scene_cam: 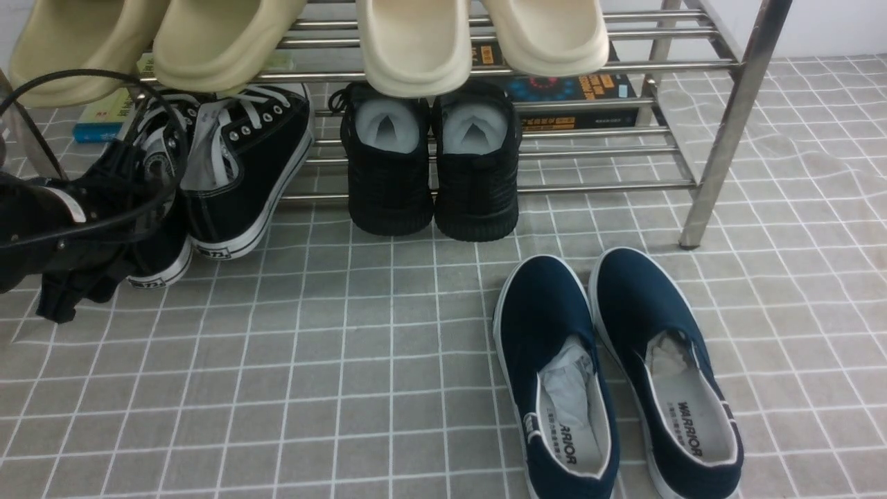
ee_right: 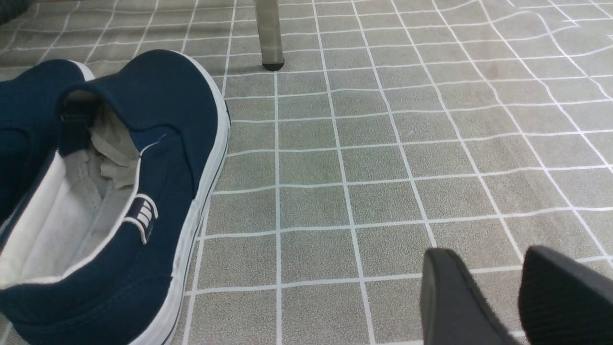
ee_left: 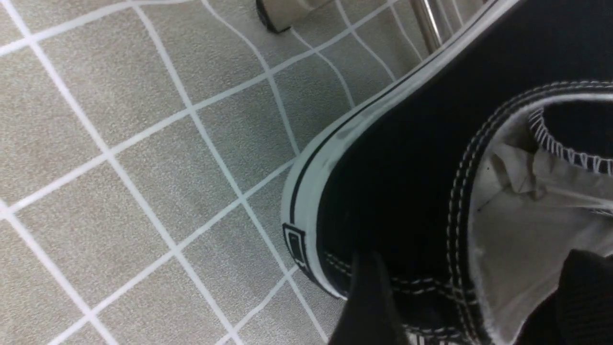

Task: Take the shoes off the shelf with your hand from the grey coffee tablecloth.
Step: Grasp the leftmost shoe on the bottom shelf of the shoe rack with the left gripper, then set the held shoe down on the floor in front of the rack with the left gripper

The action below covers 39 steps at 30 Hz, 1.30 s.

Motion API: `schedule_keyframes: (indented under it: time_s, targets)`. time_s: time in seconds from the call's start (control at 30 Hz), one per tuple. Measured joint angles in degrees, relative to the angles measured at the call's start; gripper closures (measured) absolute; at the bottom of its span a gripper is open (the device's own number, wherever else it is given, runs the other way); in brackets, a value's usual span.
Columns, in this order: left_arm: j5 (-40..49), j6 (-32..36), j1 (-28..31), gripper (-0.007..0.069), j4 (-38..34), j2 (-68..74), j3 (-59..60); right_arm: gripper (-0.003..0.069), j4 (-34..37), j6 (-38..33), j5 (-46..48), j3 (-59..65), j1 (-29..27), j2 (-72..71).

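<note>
The left pincer stood spread, one black finger outside and one inside the heel wall of one of the sneakers, not pinching it. The pair, black canvas with white laces and rubber soles, rested on the lower rods of the shiny steel shelf, heels jutting out above the wrinkled grey gridded cloth. Removal seemed just starting; next would come a firm pinch on the soft heel and a pull clear of the rods.

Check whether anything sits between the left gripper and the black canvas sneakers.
Nothing visible does. The left gripper is at the canvas sneakers, its open jaws straddling one heel: one finger outside, the other inside the collar.
</note>
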Motion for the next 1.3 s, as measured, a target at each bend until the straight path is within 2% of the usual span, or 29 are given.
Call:
schedule_keyframes:
  time_s: [0.37,0.5,0.53,0.57,0.67,0.93,1.0,1.07,1.3]
  targets:
    - [2.4,-0.1,0.0,0.0213,2.5,0.2,-0.3,0.0420,0.0,0.0,0.0,0.0,0.0,0.0]
    - [2.6,-0.2,0.0,0.0344,2.5,0.2,-0.3,0.0420,0.0,0.0,0.0,0.0,0.0,0.0]
    - [3.1,-0.2,0.0,0.0384,2.5,0.2,-0.3,0.0420,0.0,0.0,0.0,0.0,0.0,0.0]
    - [3.9,-0.3,0.0,0.0459,2.6,0.2,-0.3,0.0420,0.0,0.0,0.0,0.0,0.0,0.0]
    - [7.5,-0.3,0.1,0.0564,3.0,-0.1,-0.3,0.0420,0.0,0.0,0.0,0.0,0.0,0.0]
    - [21.8,-0.1,0.1,0.0573,5.9,-7.2,-0.3,0.0420,0.0,0.0,0.0,0.0,0.0,0.0]
    - [30.8,0.8,-0.3,0.0573,5.5,-11.5,-0.1,0.0420,0.0,0.0,0.0,0.0,0.0,0.0]
    - [35.1,0.9,-1.0,0.0573,5.7,-14.3,0.9,0.0420,0.0,0.0,0.0,0.0,0.0,0.0]
    - [38.9,-1.6,-1.7,0.0573,6.0,-19.5,6.8,0.0420,0.0,0.0,0.0,0.0,0.0,0.0]
